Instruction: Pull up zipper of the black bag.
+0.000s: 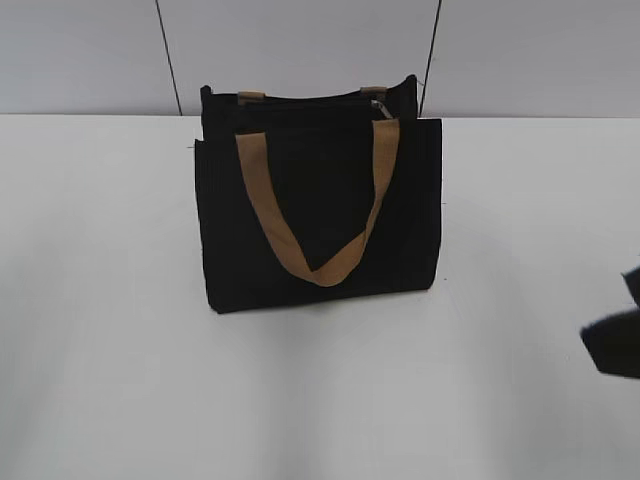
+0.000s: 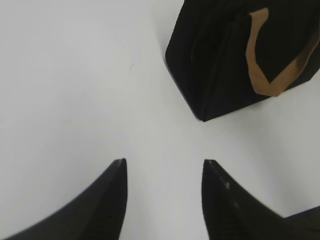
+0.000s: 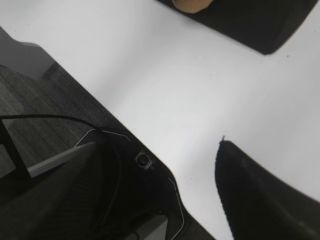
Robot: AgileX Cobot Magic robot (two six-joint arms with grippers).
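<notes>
Clearly the small silvery zipper pull [image 1: 377, 103] sits at the rectangular black fabric bag's [image 1: 320, 220] top right, nearer the right fingers [image 3: 165, 165]; both arms' fingers spread apart, holding nothing.

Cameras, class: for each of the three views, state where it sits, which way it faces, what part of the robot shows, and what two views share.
Exterior view: in front of the table, slanting down at the upright black bag; the right end effector shows dimly at the right edge.
Left wrist view: on the left arm, looking down past the open left end effector toward the bag's corner.
Right wrist view: on the right arm, over the table edge; one fingertip is clear.
Shared: the bag's tan strap handle appears in the exterior and left wrist views.
</notes>
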